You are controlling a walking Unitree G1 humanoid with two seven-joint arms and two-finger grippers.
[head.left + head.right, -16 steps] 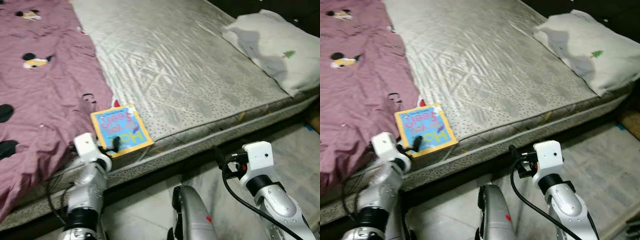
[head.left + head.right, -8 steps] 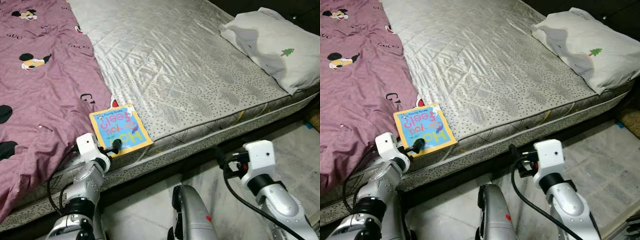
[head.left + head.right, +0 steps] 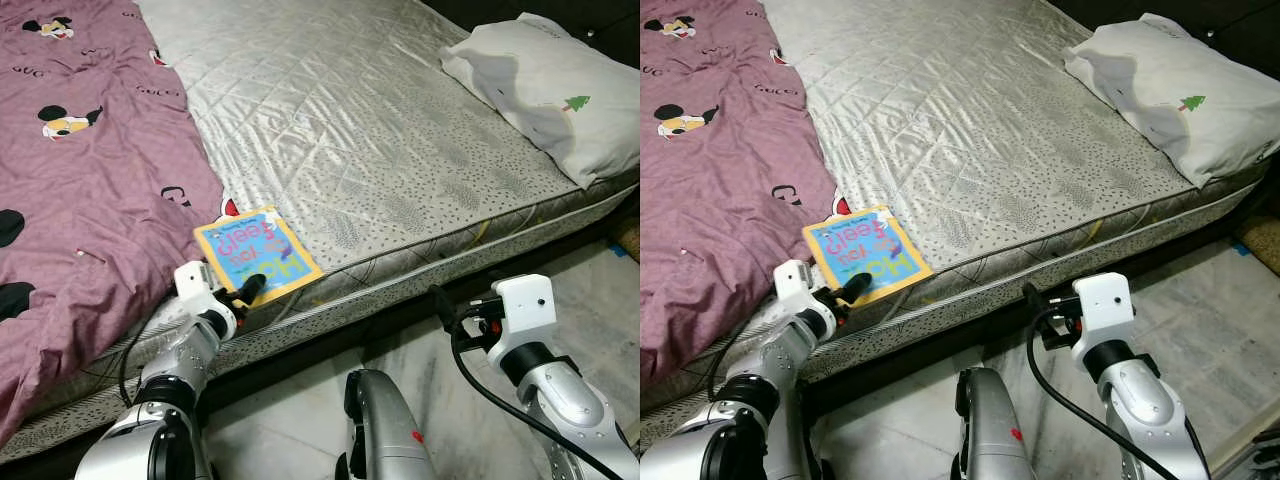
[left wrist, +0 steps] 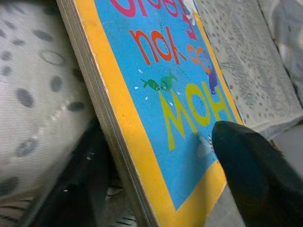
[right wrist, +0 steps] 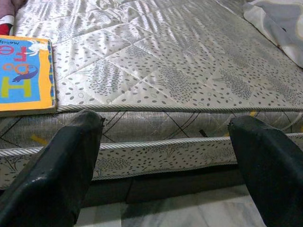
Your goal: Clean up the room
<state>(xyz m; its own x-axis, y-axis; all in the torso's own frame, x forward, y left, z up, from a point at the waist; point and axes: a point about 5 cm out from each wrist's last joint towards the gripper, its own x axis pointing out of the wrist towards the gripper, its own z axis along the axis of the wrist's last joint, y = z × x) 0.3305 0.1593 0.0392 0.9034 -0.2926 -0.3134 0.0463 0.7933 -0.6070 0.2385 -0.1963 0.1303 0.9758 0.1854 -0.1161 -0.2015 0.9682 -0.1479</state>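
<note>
One book (image 3: 257,263) between open fingers of left claw (image 3: 250,290), one pillow (image 3: 545,85), one mattress (image 3: 380,150)

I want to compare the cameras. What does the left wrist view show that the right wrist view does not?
Left wrist view: the left tool is open around the book's corner, one finger on the cover, the other under it.

Right wrist view: the right tool is open and holds nothing; the pillow is at the far edge.

Both: the book and the mattress.
</note>
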